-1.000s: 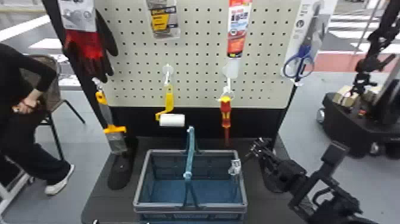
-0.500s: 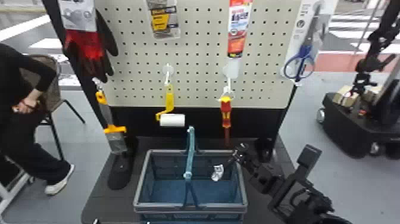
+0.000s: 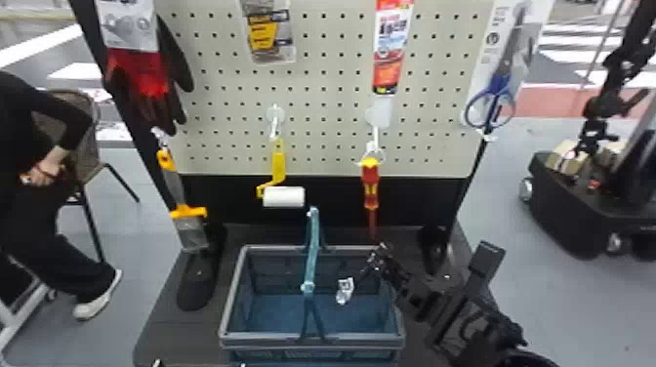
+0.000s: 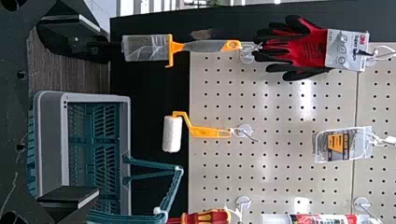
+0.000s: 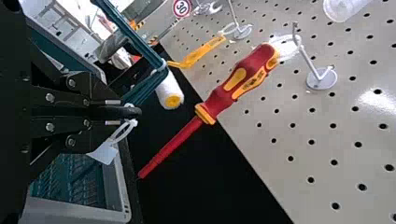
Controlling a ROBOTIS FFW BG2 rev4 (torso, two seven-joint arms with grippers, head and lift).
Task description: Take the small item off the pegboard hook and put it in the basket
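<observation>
Right gripper [image 5: 116,112] clamped the unhooked small item [image 3: 344,291] over three o'clock of the basket [image 3: 263,337]; only release remained (apparently).

Shines as smooth, glossy plastic on the red and yellow screwdriver handle [image 5: 240,81]. Looks smooth and matt, again plastic, along the grey basket rim [image 4: 51,140]. Catches soft, glossy highlights on the smooth pegboard [image 5: 320,127]. Turns rough and fuzzy on the roller sleeve [image 4: 173,134], and to matt cloth on the red glove fabric [image 4: 315,49]. Gleams as clear plastic at the scraper-shaped tool's cover [image 4: 144,47]. Could be smooth paper or card at the white tag [image 5: 105,153].
</observation>
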